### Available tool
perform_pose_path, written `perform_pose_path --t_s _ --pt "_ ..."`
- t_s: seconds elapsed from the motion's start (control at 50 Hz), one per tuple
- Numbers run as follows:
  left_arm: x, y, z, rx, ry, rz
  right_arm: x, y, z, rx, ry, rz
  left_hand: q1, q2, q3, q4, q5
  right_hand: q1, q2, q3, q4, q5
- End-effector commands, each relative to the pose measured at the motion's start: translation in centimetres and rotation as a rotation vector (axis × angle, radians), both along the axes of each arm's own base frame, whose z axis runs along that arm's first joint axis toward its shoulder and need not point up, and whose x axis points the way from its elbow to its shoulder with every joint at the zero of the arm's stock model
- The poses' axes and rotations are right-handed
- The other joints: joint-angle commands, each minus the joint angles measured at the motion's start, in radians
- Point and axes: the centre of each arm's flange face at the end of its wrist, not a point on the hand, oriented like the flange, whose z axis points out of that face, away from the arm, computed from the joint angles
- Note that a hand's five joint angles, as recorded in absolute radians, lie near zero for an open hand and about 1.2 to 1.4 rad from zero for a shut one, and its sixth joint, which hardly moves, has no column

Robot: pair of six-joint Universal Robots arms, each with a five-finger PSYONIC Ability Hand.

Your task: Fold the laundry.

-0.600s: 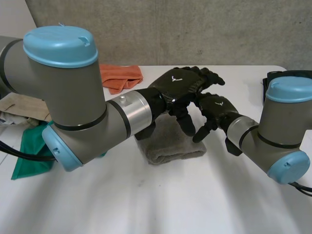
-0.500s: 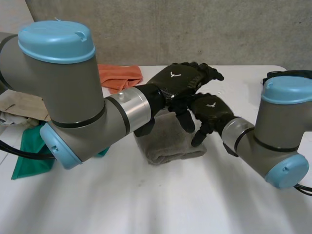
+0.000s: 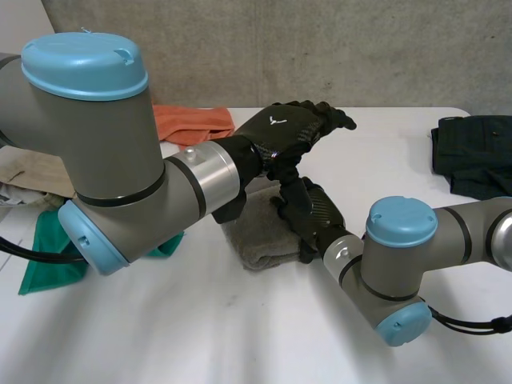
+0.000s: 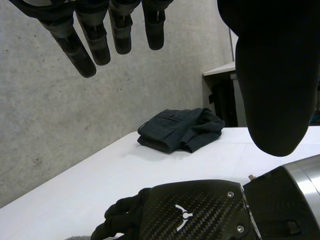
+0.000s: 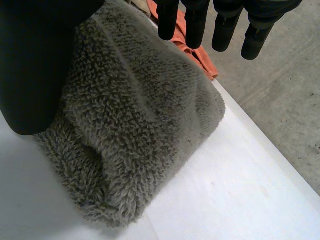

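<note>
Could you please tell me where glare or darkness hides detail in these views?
Head view: a bright glint on the left arm's metal cuff. Left wrist view: the left hand is flat black. Right wrist view: the towel is evenly lit.

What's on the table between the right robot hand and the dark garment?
Nothing; the left wrist view shows bare white table between the right robot hand and the dark garment.

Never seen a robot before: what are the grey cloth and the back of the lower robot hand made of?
Grey cloth: likely terry towelling, matte, thick looped pile. Right robot hand: its back looks like glossy carbon fibre, by the fine woven checker, though possibly just a printed finish.
</note>
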Motion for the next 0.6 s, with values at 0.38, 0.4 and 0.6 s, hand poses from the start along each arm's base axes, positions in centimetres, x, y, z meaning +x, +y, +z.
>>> perform_pose_path --t_s 0.38,0.4,0.6 --pt "0.8 -0.3 0.3 0.030 0.017 0.017 2.3 -2.3 0.3 -0.087 -0.094 0.002 -0.038 -0.035 -0.039 -0.033 -0.047 0.881 0.900 0.900 0.898 0.890" --pt "0.9 -0.3 0.4 0.028 0.019 0.017 2.3 -2.4 0.3 -0.089 -0.097 0.000 -0.038 -0.035 -0.039 -0.033 -0.047 1.052 1.070 1.071 1.069 1.061" --pt "1.4 -0.9 2.0 -0.008 0.046 0.039 2.0 -7.0 5.4 -0.243 -0.299 -0.078 -0.038 -0.035 -0.039 -0.033 -0.047 1.168 1.187 1.187 1.186 1.178"
